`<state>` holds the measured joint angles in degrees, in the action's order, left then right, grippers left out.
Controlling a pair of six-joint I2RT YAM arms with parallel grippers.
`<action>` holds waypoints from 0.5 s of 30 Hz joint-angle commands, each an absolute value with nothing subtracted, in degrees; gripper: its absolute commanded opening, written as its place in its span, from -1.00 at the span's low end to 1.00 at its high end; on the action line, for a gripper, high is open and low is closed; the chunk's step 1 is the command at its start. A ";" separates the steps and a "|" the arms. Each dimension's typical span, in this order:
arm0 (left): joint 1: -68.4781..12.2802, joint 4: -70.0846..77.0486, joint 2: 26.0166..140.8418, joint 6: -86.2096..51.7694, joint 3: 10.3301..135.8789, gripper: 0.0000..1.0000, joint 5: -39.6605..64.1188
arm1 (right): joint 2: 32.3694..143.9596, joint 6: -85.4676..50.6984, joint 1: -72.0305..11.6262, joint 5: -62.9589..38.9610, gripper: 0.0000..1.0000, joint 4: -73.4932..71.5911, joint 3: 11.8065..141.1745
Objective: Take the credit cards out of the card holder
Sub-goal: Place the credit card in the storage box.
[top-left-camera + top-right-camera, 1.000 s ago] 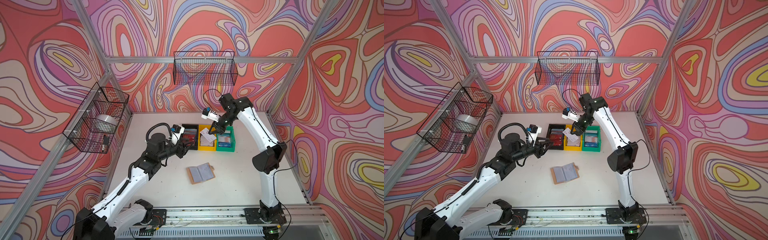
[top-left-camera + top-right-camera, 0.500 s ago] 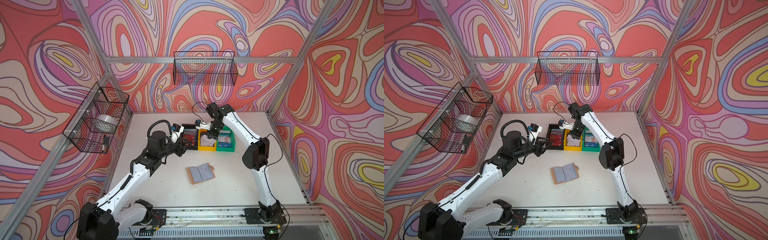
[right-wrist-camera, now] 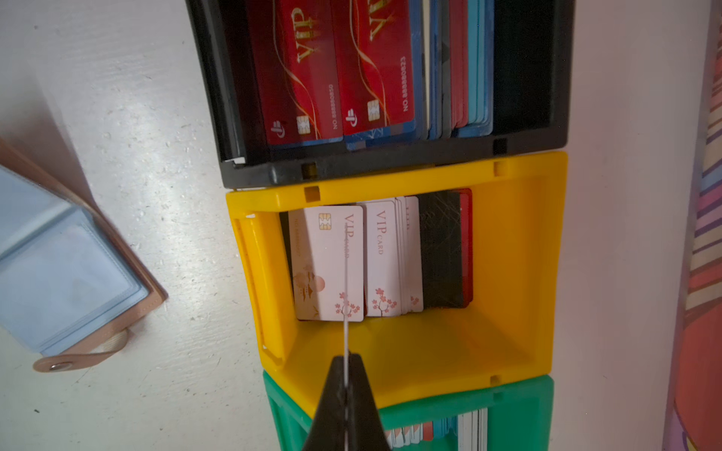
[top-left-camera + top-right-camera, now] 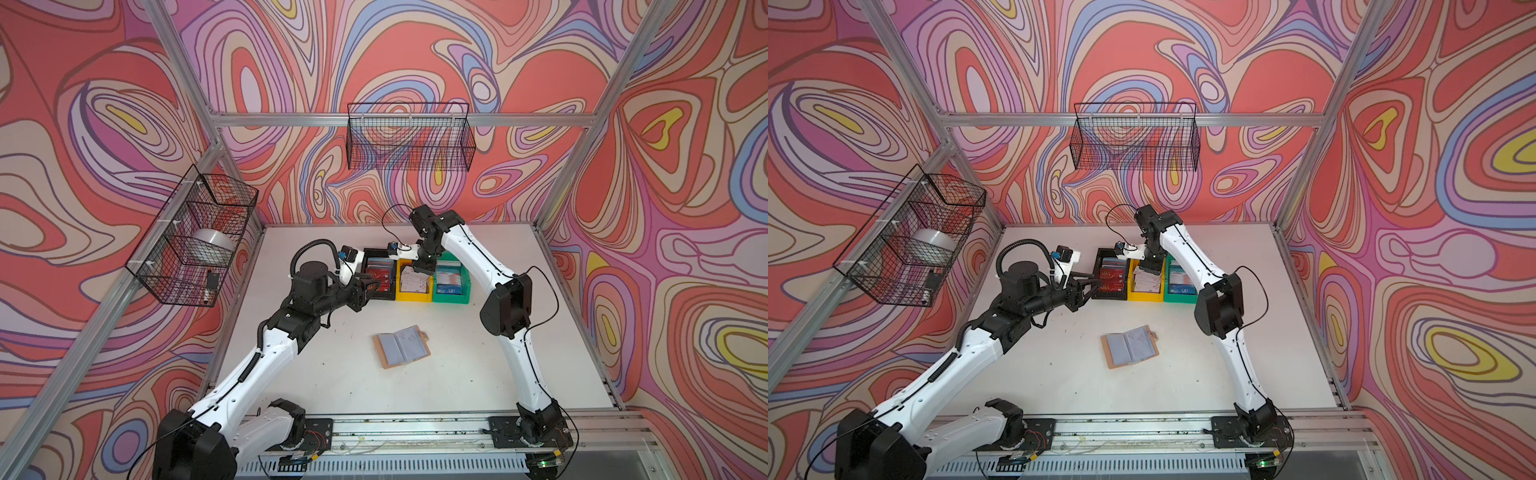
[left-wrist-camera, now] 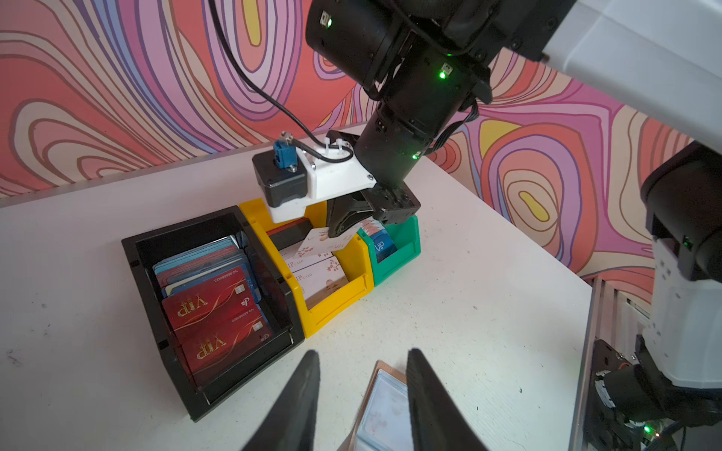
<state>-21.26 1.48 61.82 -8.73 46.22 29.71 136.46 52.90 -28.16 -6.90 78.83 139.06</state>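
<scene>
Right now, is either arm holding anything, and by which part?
The right tool pinches a white card by one edge, above the yellow bin. The left tool is open and empty.

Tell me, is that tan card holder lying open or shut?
Open: the card holder lies spread flat, bluish sleeve pages facing up, snap tab unfastened.

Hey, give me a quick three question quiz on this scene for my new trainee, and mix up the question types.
1. True or false: the card holder lies open on the table.
2. The right gripper pinches a white card over which bin? A the black bin, B the yellow bin, C the green bin.
3. Fill in: the left gripper is ___ and empty.
Key: 1 true; 2 B; 3 open.
</scene>
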 commanded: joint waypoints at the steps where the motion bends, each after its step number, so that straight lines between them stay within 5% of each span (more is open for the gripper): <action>1: -20.70 0.57 60.39 -8.77 46.29 -0.20 28.72 | 137.14 55.58 -28.20 -6.29 -1.00 79.12 138.29; 15: -20.22 -0.25 58.70 -8.97 45.50 -0.19 28.02 | 137.88 59.59 -28.27 -7.33 -1.00 77.69 134.95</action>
